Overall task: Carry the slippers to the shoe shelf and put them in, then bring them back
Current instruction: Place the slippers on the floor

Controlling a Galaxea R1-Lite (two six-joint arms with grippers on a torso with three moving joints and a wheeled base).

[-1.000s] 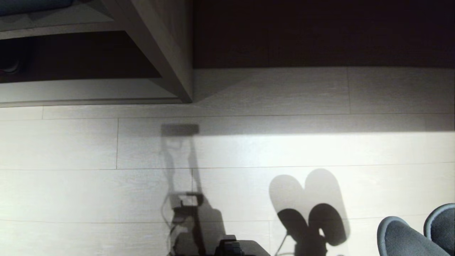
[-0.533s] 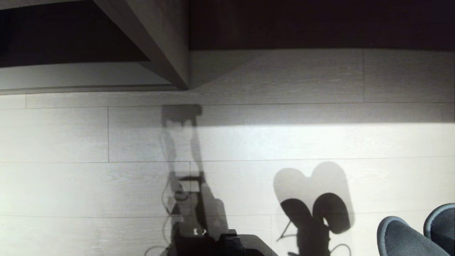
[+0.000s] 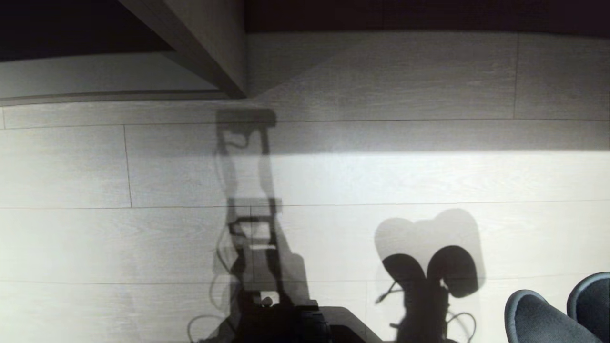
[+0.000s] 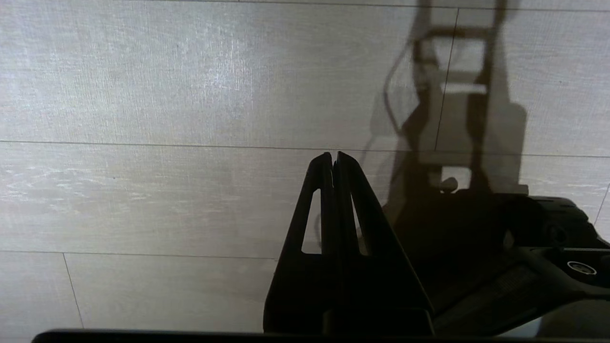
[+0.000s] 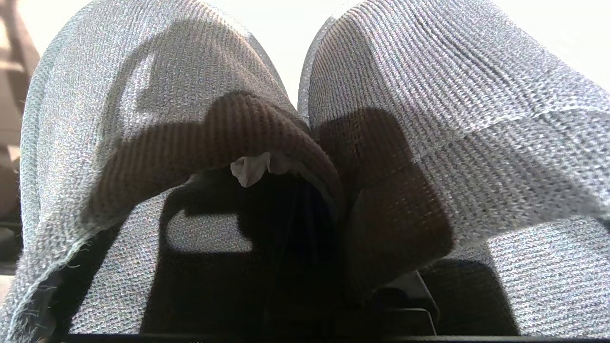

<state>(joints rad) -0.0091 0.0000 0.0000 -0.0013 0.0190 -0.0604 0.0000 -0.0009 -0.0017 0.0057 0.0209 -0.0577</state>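
left end effector [image 4: 333, 159]: matte black, two long tapered fingers with slotted triangular cutouts | base [image 3: 305, 324]: chunky black housing, tiny white round bit on top | another black housing piece, ringed round screw [image 4: 581, 267]

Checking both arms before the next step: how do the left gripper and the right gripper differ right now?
The left gripper is shut on nothing, its black fingers pressed together above bare floor; the right gripper is shut on the slippers. The left gripper's fingers show fully in its wrist view; the right gripper's are mostly buried in grey-blue ribbed fabric. What they share: both are closed.
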